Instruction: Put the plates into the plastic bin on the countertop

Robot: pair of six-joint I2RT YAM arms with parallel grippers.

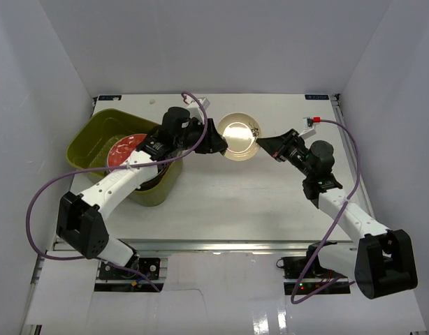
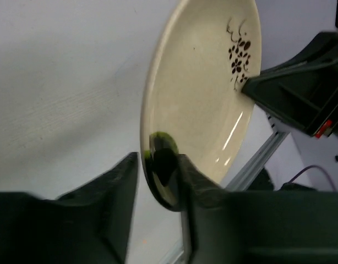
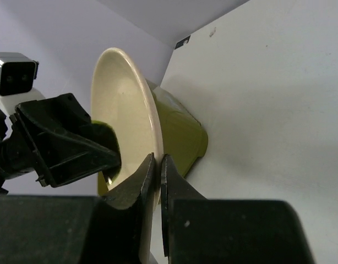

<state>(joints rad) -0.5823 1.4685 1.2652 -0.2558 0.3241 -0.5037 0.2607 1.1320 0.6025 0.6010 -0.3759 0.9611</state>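
A cream plate with a dark floral mark is held tilted above the countertop, right of the olive-green bin. My left gripper is closing on its left rim; in the left wrist view the fingers are still apart around the plate's edge at a dark-green patch. My right gripper is shut on the opposite rim, and in the right wrist view its jaws clamp the plate's edge. A red plate lies in the bin. The other plates are hidden.
The bin sits at the table's left rear, partly under my left arm, and shows behind the plate in the right wrist view. White walls enclose the table. A metal rail edges the front.
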